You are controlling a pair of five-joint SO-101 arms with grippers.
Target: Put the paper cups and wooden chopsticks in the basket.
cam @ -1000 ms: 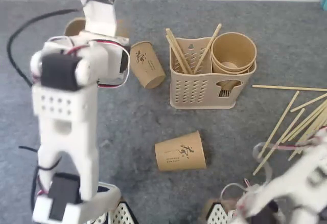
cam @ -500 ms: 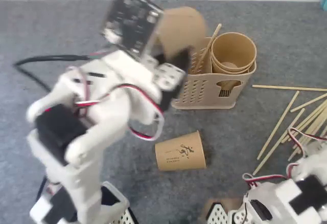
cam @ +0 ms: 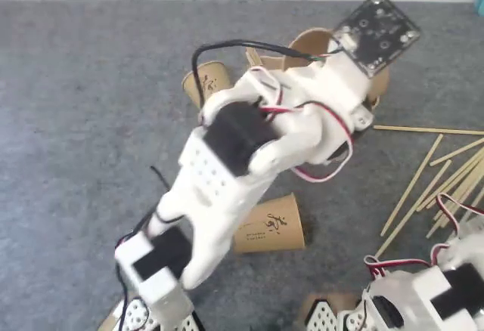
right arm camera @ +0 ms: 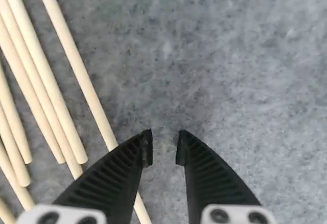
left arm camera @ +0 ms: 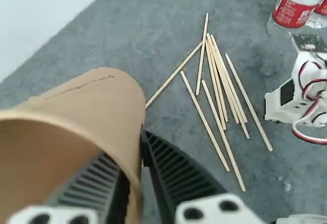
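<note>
**High view.** The left arm (cam: 249, 142) lay slantwise across the bench (cam: 83, 119). It covered nearly all of the basket (cam: 371, 104), and its wrist partly hid what it gripped. The held cup (cam: 306, 42) poked out from behind the arm, well apart from the loose chopsticks (cam: 442, 184). A second cup (cam: 204, 81) lay on its side farther still from the chopsticks, partly behind the arm. A third cup (cam: 271, 225) lay on its side nearer the chopsticks, with the arm overlapping its upper edge. The right arm (cam: 423, 301) sat just beside the chopsticks and was cut off by the frame edge.

**Left wrist view.** The left fingers (left arm camera: 173, 168) were clamped on the held cup's wall, one finger inside and one outside. The cup's rim was cut off. The loose chopsticks lay spread on the bench beyond it. A red-labelled bottle (left arm camera: 299, 4) stood past the chopsticks.

**Right wrist view.** The right fingers (right arm camera: 204, 183) stood a narrow gap apart with nothing between them, low over the bench. The loose chopsticks lay just beside them. One stick ran under a finger, so contact could not be judged.
</note>
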